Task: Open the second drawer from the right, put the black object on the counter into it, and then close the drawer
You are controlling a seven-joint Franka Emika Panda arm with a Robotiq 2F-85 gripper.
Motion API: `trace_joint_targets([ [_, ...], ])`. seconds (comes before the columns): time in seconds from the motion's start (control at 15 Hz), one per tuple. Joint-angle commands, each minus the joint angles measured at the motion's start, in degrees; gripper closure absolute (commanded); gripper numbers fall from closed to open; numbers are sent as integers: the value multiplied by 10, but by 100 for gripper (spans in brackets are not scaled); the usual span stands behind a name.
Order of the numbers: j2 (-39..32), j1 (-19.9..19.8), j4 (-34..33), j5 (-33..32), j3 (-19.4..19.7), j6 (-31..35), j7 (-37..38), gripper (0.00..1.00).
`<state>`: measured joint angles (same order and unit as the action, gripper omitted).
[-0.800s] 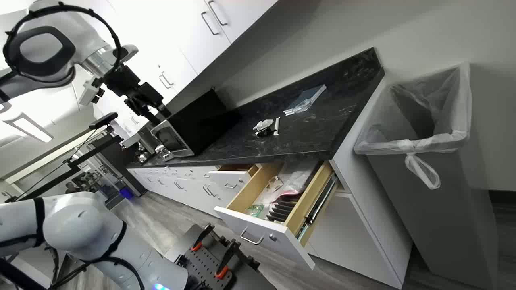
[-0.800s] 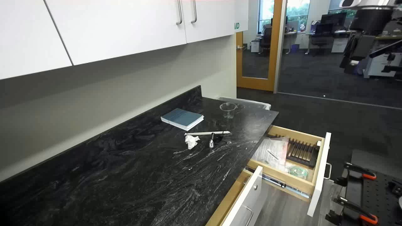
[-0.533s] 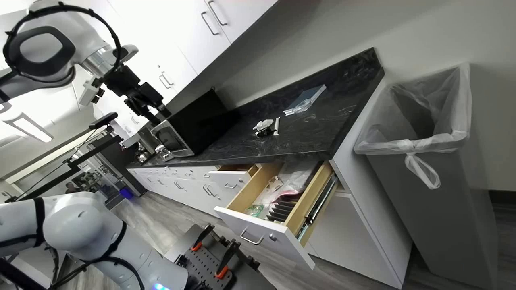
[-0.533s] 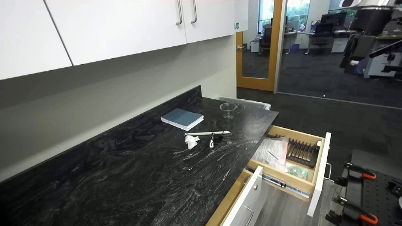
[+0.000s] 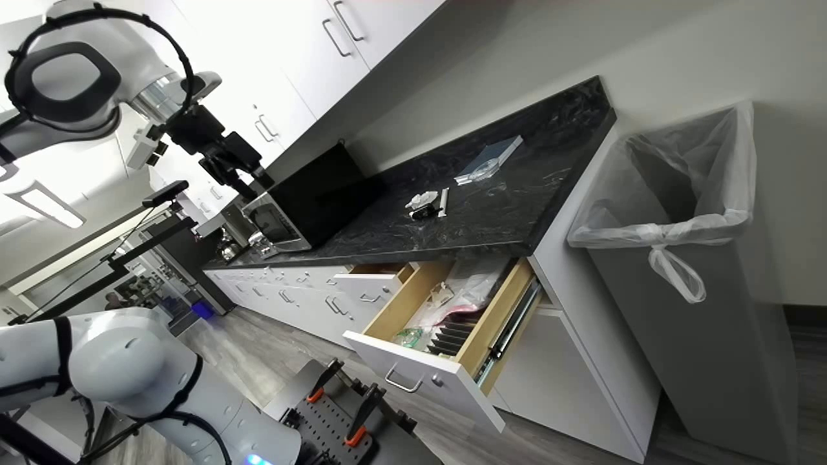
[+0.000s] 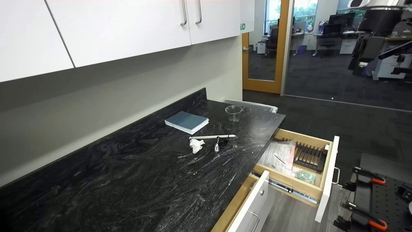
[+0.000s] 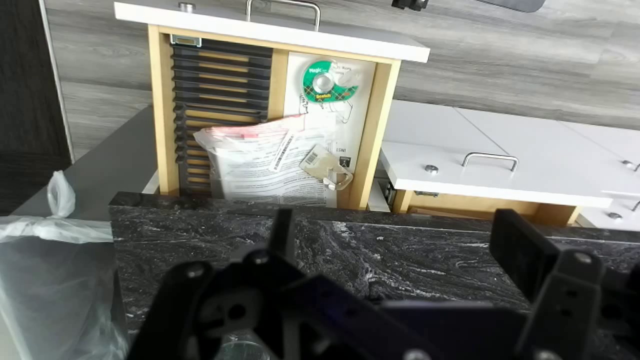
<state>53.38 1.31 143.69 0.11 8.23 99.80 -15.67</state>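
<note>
Jaws spread, a wide gap between them in the wrist view; they hang in the air at the end of the arm (image 5: 139, 57), well apart from the black object (image 6: 217, 144). That object, shiny at one end, lies on the dark, pale-streaked bench (image 6: 128, 187), near a crumpled tissue (image 6: 196, 145) and just beside a white pen (image 6: 206, 137); whether it touches the pen, cannot tell. Nearer the bench end: blue-covered book (image 6: 186, 121), upright clear cup (image 6: 234, 113). Second drawer from the right (image 7: 495, 179): partly out, light wood inside. End drawer (image 7: 360, 44): pulled farther out; tape roll (image 7: 324, 83), plastic bag (image 7: 260, 155), black rack (image 7: 220, 85) in it. Grey bin (image 5: 711, 336) just beside the bench end.
</note>
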Motion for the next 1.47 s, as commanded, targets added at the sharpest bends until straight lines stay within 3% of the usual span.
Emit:
trace_joint_targets([
  [0.0,0,0,-1,0,0,-1,0,0],
  [0.2,0,0,-1,0,0,-1,0,0],
  [0.4,-9,24,2,1,-34,9,0,0],
  [0.8,-105,121,20,23,-161,57,22,0],
  [1.13,-240,174,52,11,-249,167,55,0],
  [1.33,-294,189,59,2,-263,206,52,0],
  [1.4,-267,193,64,9,-256,191,54,0],
])
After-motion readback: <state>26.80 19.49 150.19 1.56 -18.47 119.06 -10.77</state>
